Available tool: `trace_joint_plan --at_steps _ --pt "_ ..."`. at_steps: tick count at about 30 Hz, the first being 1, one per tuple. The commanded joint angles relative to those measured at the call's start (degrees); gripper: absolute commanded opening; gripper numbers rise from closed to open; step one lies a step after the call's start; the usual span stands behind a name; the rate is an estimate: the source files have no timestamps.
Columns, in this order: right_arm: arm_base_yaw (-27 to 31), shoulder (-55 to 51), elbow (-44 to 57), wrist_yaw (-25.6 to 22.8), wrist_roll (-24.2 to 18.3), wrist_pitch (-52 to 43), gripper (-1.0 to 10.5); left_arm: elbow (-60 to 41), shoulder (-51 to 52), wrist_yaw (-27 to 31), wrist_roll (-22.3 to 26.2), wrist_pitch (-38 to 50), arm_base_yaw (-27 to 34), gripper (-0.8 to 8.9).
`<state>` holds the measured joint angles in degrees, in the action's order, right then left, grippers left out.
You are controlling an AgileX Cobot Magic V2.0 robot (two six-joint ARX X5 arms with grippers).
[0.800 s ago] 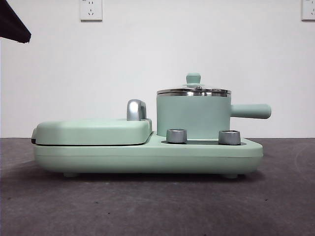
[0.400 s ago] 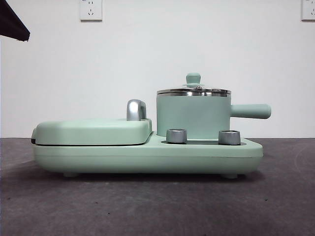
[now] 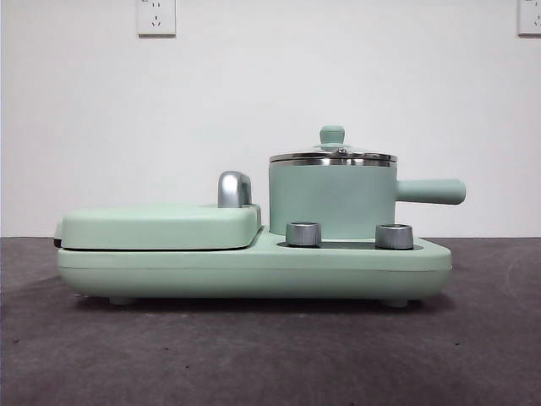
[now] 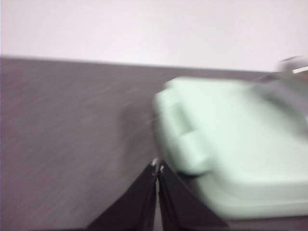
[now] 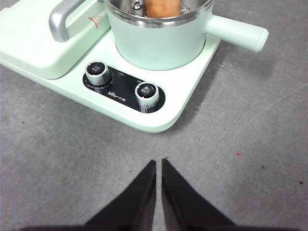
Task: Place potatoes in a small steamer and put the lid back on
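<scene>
The small steamer (image 3: 332, 199) is a mint-green pot with a straight side handle (image 3: 431, 191), standing on the right of its base. The glass lid (image 3: 332, 156) with its green knob (image 3: 332, 135) sits on the pot's steel rim. In the right wrist view an orange-brown potato (image 5: 163, 6) shows inside the steamer (image 5: 159, 43). My right gripper (image 5: 158, 163) is shut and empty over the grey table, short of the base's control panel. My left gripper (image 4: 157, 166) is shut and empty beside the flat griddle end (image 4: 231, 154); that view is blurred.
The green base (image 3: 254, 271) carries a flat lidded griddle (image 3: 161, 227) with a chrome handle (image 3: 234, 189) on the left. Two steel dials (image 3: 303, 233) (image 3: 394, 236) face the front. Wall sockets (image 3: 156, 17) hang behind.
The black arm tip at the front view's top left corner has drawn out of the picture. The steamer, lid and base have not moved.
</scene>
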<state>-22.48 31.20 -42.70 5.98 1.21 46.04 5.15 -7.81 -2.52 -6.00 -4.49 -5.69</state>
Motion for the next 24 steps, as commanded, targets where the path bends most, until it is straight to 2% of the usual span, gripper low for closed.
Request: trace_joint_plan --at_steps 1,6,22,24 --pt "-0.3 0.1 -0.4 0.0 -0.3 -0.6 0.2 -3.7 6.0 1.5 -0.1 -0.8 2.0 0.06" --pt "-0.3 0.1 -0.4 0.0 -0.3 -0.8 0.2 -4.4 7.7 1.6 0.2 -5.2 3.8 0.06" --pt "-0.3 0.1 -0.4 0.0 -0.4 -0.9 0.2 -4.4 7.6 1.6 0.2 -4.8 3.8 0.06" --pt "-0.1 0.1 -0.4 -1.0 -5.1 -1.3 0.2 -4.4 7.6 1.6 0.2 -4.8 3.8 0.06"
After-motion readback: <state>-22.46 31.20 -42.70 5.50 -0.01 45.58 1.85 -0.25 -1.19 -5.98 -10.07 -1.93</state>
